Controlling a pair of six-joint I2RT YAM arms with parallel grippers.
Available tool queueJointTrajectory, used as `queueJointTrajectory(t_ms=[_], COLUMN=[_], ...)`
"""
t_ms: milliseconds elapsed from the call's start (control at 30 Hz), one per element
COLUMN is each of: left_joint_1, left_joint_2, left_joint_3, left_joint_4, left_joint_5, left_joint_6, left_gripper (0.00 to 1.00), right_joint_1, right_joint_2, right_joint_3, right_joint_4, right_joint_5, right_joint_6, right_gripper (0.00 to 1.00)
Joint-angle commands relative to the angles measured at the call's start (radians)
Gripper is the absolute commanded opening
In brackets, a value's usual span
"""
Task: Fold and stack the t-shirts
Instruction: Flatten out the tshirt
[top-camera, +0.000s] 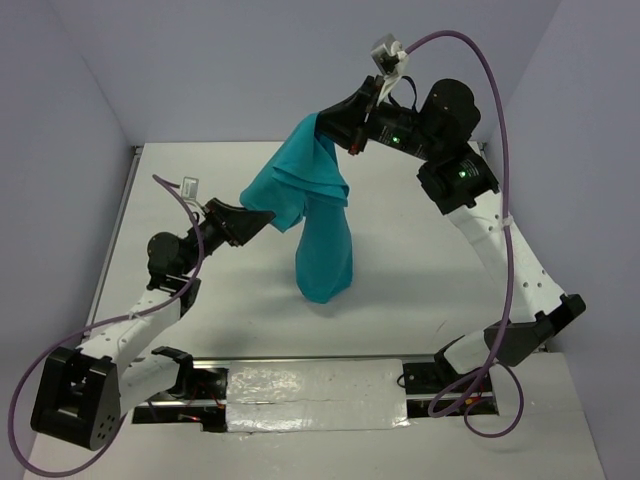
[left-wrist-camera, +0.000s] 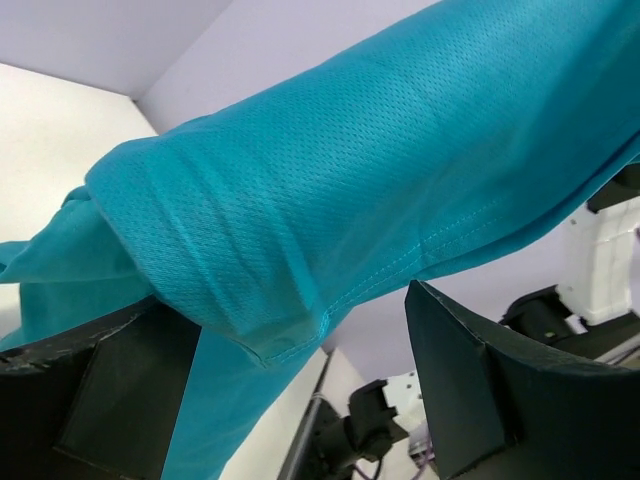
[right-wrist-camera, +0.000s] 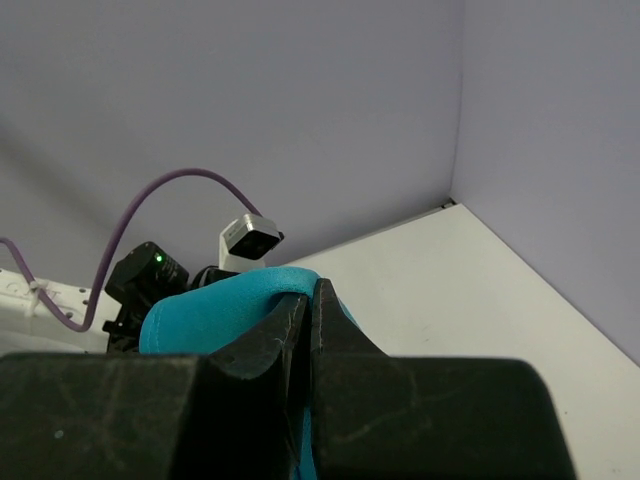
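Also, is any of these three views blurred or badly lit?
Top external: sharp and evenly lit around the t-shirt. Left wrist: its weave is crisp, the background soft. Right wrist: the right end effector sits very close, dark and slightly blurred.

Right arm (top-camera: 485, 230) reared high over the far desk, its pincer (right-wrist-camera: 311, 295) clamped tight on the t-shirt (top-camera: 322, 215); left arm (top-camera: 130, 325) stretched low and forward, pincer (top-camera: 262, 219) with its 2 fingers spread wide.

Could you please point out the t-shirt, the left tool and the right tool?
t-shirt (top-camera: 325, 245): top external view, hanging lower part.
left tool (top-camera: 262, 218): top external view, between its fingertips.
right tool (right-wrist-camera: 311, 295): right wrist view, between its shut fingertips.
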Motion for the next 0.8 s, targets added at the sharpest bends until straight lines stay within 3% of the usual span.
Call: queueJointTrajectory(t_ms=[0,133,467,767], left_joint_1=[-0.005,-0.005,-0.011,-0.157], left_joint_2=[0.018,0.05,0.145,0.105], left_joint_3=[0.01,0.033,0.161,0.296], left_joint_4=[0.172,0.21,0.299,0.158], left_joint_5=[0.034,0.043,0.113,0.13], left_joint_6=[-0.065,-0.095,-0.211,-0.152], left_gripper=[0.91,0.79,0.27,0.2], right_joint_1=[-0.007,-0.01,-0.033,-0.254], right_joint_2=[-0.052,-0.056,-0.105,-0.259], right_joint_3=[0.0,-0.011,-0.089,-0.18], right_joint_4=[0.085,0.087,0.078,0.049], right_joint_5=[-0.008,-0.008,-0.005,-0.057], right_joint_6=[0.012,0.008,-0.055,-0.111], right_gripper=[0.0,0.0,0.0,0.0])
